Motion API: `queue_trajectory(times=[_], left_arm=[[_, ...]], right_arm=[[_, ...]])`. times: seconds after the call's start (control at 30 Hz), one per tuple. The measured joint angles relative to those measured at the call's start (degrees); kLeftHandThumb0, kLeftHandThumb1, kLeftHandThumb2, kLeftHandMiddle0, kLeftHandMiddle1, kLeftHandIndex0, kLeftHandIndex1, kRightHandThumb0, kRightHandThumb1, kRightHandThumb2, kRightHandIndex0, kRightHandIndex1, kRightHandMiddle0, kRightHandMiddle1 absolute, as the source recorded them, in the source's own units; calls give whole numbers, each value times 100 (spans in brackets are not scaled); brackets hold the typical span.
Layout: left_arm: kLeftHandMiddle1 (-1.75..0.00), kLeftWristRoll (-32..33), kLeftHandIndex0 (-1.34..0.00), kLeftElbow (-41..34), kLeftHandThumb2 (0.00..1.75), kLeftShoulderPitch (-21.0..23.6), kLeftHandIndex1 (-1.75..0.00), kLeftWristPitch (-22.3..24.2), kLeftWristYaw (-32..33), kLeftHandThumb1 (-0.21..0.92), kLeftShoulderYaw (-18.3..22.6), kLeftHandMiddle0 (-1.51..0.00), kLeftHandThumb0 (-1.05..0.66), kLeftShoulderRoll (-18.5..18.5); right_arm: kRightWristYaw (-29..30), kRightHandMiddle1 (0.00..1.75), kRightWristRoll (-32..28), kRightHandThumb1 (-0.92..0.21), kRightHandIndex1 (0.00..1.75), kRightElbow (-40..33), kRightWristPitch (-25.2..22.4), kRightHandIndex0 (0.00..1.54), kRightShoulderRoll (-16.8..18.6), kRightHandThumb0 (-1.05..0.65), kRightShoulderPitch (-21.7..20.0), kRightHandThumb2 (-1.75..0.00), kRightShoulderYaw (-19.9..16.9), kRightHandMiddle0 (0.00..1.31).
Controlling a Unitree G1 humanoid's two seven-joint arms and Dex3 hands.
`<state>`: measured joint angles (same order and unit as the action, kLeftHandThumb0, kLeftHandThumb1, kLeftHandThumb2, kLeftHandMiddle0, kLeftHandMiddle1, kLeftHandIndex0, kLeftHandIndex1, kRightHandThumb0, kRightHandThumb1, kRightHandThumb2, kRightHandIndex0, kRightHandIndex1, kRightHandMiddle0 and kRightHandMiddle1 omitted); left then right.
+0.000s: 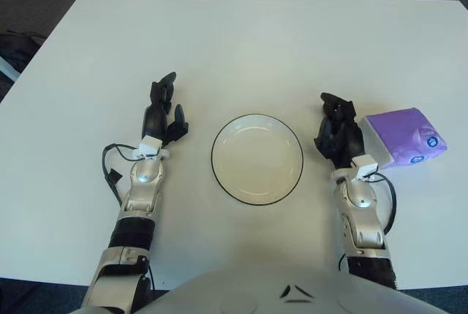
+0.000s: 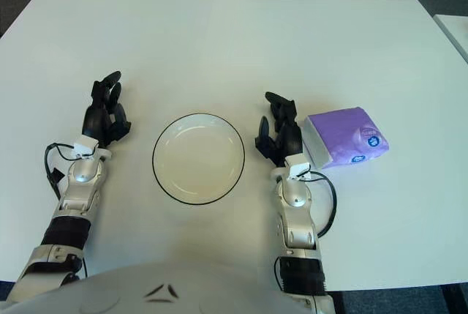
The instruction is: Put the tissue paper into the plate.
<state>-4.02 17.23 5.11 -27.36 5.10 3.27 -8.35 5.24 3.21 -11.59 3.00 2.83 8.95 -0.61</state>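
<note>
A purple tissue pack [image 1: 404, 136] lies on the white table at the right; it also shows in the right eye view [image 2: 345, 136]. A white plate with a dark rim [image 1: 219, 137] sits at the table's middle, with nothing in it. My right hand [image 1: 338, 127] is between the plate and the tissue pack, just left of the pack, fingers spread and holding nothing. My left hand [image 1: 164, 113] shows left of the plate, fingers relaxed and holding nothing.
The white table [image 1: 256, 43] stretches far behind the plate. Dark floor shows beyond its far and left edges. A cable loops beside each forearm.
</note>
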Motion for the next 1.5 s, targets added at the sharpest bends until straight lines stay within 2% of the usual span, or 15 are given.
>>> queue_trajectory(times=[0.17, 0.47, 0.73, 0.83, 1.03, 1.17, 1.37, 1.5], left_arm=[[-3, 7, 0, -10, 89, -2, -75, 0, 0, 92, 0, -30, -66, 2], [-3, 7, 0, -19, 90, -4, -75, 6, -1, 92, -4, -29, -66, 7], [-2, 7, 0, 5, 88, 6, -74, 10, -1, 92, -4, -27, -67, 7], [-1, 8, 0, 28, 88, 24, -73, 13, -1, 92, -5, -27, -68, 8], [-2, 11, 0, 62, 88, 34, -72, 2, -2, 92, -5, -27, -68, 2], [-2, 11, 0, 69, 88, 41, -72, -2, -6, 92, -10, -28, -68, 3], [-2, 12, 0, 78, 88, 62, -72, 3, -7, 92, -30, -28, -68, 8], [-2, 10, 0, 90, 88, 72, -72, 0, -7, 92, -32, -28, -69, 7]], right_arm=[[-36, 96, -7, -92, 42, -307, -216, 25, -7, -53, 133, -77, 11, 0], [-180, 92, -48, -92, 42, -790, -275, 25, -164, -51, 146, -75, -132, 0], [-204, 96, -43, -92, 43, -919, 129, 27, -363, -52, 8, -70, -412, 0], [-279, 101, -124, -91, 43, -921, 97, 27, -538, -52, -223, -69, -649, 0], [-265, 102, -95, -90, 42, -1286, -339, 26, -951, -52, -882, -70, -1013, 0], [-224, 100, 131, -87, 41, -1442, -474, 26, -1179, -50, -1286, -71, -1078, 0], [-384, 97, 298, -84, 40, -1429, -683, 25, -1538, -52, -1661, -71, -1110, 0], [-581, 96, 566, -86, 39, -1327, -987, 24, -2010, -56, -1987, -66, -1144, 0]])
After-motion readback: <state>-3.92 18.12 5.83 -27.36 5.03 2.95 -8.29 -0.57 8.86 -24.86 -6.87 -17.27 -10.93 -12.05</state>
